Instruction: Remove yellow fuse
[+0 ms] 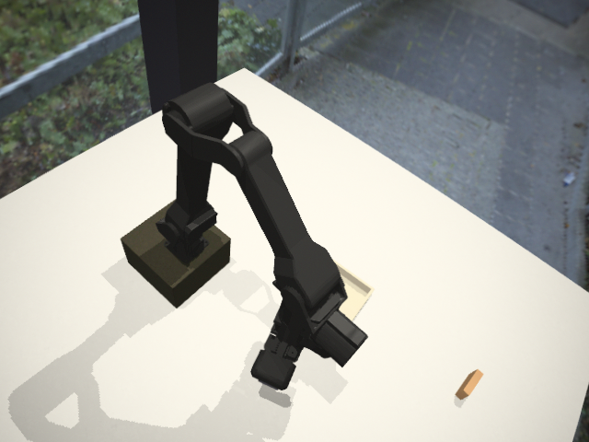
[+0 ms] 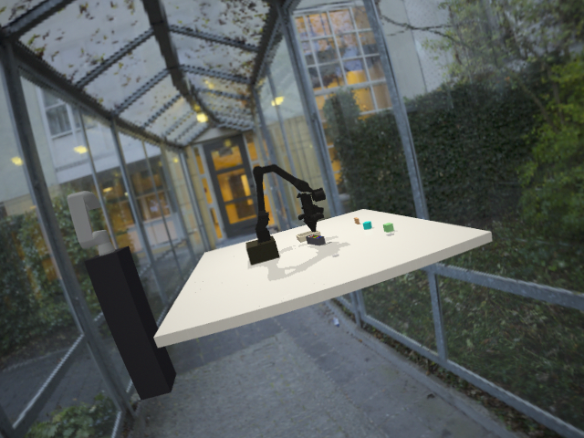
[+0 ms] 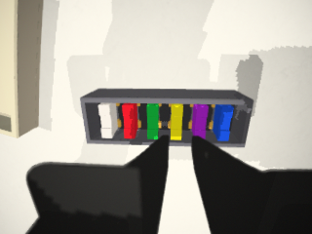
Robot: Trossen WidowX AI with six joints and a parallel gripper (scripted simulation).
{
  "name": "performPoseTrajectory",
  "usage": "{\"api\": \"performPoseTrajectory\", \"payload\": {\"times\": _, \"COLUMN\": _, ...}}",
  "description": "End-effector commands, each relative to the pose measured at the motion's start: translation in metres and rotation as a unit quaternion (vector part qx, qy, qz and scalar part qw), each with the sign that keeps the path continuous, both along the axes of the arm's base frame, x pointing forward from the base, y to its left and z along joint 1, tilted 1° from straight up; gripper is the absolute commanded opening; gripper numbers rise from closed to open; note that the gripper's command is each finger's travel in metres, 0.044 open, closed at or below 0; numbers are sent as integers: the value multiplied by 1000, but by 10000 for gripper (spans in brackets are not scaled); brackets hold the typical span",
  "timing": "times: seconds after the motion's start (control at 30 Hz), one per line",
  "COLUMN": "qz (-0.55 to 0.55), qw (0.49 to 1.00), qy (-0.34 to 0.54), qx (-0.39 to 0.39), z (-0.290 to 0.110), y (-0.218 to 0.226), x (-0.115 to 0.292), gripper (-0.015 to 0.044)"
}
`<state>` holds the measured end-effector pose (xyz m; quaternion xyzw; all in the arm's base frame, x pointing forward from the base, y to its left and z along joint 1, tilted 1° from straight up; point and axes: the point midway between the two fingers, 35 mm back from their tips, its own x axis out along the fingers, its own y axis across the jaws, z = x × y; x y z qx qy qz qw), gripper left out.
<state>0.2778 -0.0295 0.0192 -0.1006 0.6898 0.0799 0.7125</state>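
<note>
In the wrist view the gripper (image 3: 179, 138) hangs above the fuse block (image 3: 166, 94), its two dark fingers drawn in to a narrow gap with nothing between them. That gap lines up with the yellow fuse (image 3: 176, 121) and looks slightly wider than the fuse. The yellow fuse sits upright in its slot, fourth in the row, between the green fuse (image 3: 153, 121) and the purple fuse (image 3: 200, 121). The white fuse (image 3: 104, 119) and red fuse (image 3: 129, 121) stand at one end and the blue fuse (image 3: 223, 122) at the other. The fingertips end at the near edge of the block in this view; whether they touch anything cannot be told. The cream tray (image 3: 19, 68) lies beside the block on the white-fuse side, apart from it. From the top view the arm's forearm and wrist cover the block, and only a corner of the tray (image 1: 359, 290) shows behind them. A small orange block (image 1: 469, 383) lies well apart on the tabletop (image 1: 428, 266).
</note>
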Motion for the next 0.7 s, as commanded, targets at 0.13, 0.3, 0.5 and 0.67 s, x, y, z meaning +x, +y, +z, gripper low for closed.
{"api": "performPoseTrajectory", "payload": {"times": 0.13, "qz": -1, "qw": 1000, "qy": 0, "qx": 3, "z": -8, "y": 1, "x": 1, "gripper": 72}}
{"api": "performPoseTrajectory", "payload": {"times": 0.3, "qz": -1, "qw": 1000, "qy": 0, "qx": 3, "z": -13, "y": 1, "x": 1, "gripper": 72}}
{"api": "performPoseTrajectory", "payload": {"times": 0.5, "qz": -1, "qw": 1000, "qy": 0, "qx": 3, "z": -19, "y": 1, "x": 2, "gripper": 72}}
{"api": "performPoseTrajectory", "payload": {"times": 0.67, "qz": -1, "qw": 1000, "qy": 0, "qx": 3, "z": -23, "y": 0, "x": 2, "gripper": 72}}
